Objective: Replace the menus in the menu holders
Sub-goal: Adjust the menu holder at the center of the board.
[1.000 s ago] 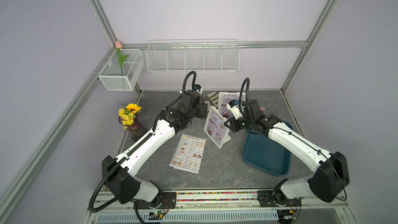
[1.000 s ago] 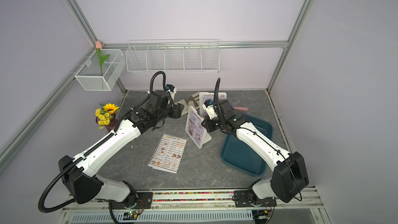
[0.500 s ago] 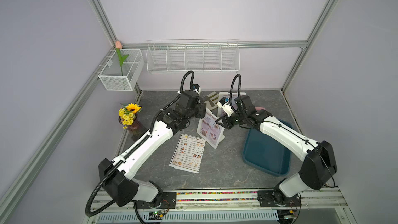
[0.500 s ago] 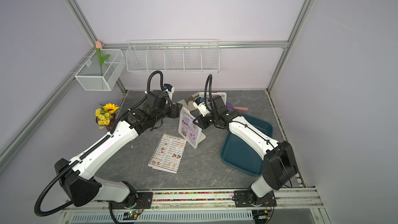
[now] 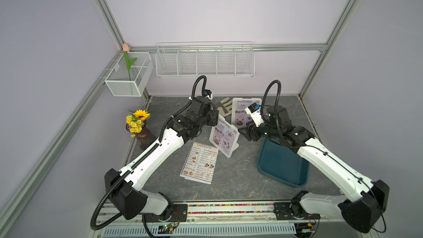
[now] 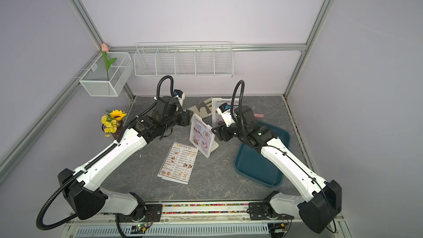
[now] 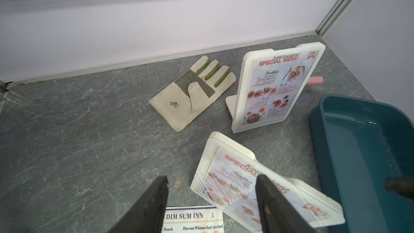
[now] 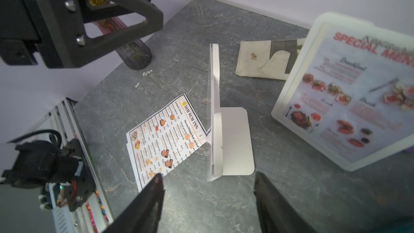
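The near holder (image 5: 224, 138) and far holder (image 5: 240, 110) stand with SPECIAL MENU sheets (image 7: 276, 86); DIM SUM INN menu (image 5: 199, 163) lies flat.

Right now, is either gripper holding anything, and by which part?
Nothing is held: the left gripper and right gripper are both open, and the near menu holder stands on its own foot.

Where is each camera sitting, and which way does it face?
Both top views: high at the front, looking down at the table; left arm and right arm show.
Left wrist: faces the back wall, glove, far holder; left fingers show.
Right wrist: faces the loose menu; right fingers show.
Shared: both wrist views show the glove.
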